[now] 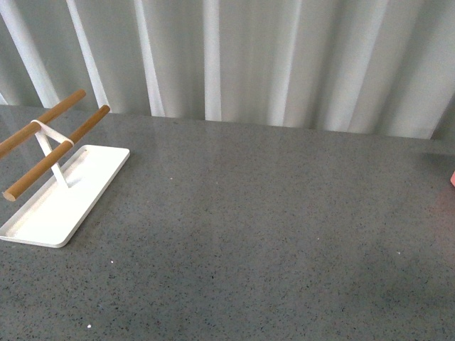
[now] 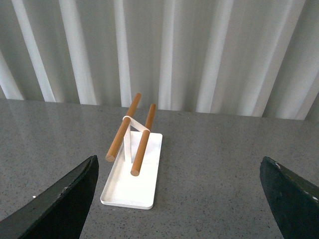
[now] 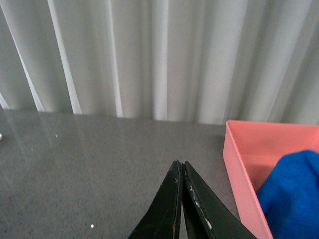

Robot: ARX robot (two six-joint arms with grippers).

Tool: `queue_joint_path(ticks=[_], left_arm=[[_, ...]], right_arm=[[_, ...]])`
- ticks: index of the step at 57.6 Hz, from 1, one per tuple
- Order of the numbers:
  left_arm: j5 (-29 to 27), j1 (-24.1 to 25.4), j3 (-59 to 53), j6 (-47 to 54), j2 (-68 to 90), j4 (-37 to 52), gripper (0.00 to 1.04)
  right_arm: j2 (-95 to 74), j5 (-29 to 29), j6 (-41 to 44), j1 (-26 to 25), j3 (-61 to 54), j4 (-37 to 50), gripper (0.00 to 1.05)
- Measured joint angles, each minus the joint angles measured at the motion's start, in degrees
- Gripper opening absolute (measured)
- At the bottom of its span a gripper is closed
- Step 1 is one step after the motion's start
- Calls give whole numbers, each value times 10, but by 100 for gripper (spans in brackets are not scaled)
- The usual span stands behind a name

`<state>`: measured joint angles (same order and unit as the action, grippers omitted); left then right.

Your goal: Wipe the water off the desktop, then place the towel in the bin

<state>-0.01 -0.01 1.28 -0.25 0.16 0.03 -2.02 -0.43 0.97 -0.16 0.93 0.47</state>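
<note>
The dark-grey speckled desktop [image 1: 270,234] fills the front view; neither arm shows there. In the right wrist view the bright blue towel [image 3: 294,194] lies inside a pink bin [image 3: 239,169]. My right gripper [image 3: 181,167] is shut and empty, just beside the bin's near wall, over the desktop [image 3: 89,174]. My left gripper [image 2: 179,174] is open wide and empty, its dark fingers [image 2: 65,199] at either edge of the left wrist view, above the desktop [image 2: 214,169]. No water shows on the surface.
A white tray [image 1: 64,195] with a rack of two wooden rods [image 1: 60,153] stands at the left of the desktop; it also shows in the left wrist view [image 2: 134,174]. A sliver of the pink bin [image 1: 452,179] sits at the right edge. White curtains hang behind.
</note>
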Motion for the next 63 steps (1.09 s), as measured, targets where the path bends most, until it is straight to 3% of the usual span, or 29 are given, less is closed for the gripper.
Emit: queue_joint_path(ticks=[11, 43, 63], left_arm=[[0, 0, 0, 0, 0, 0, 98], [0, 0, 0, 0, -1, 0, 98], [0, 0, 0, 0, -1, 0, 98]], right_arm=[[18, 1, 0, 0, 0, -4, 4], [18, 0, 0, 0, 0, -4, 99], [18, 0, -2, 0, 0, -4, 98]])
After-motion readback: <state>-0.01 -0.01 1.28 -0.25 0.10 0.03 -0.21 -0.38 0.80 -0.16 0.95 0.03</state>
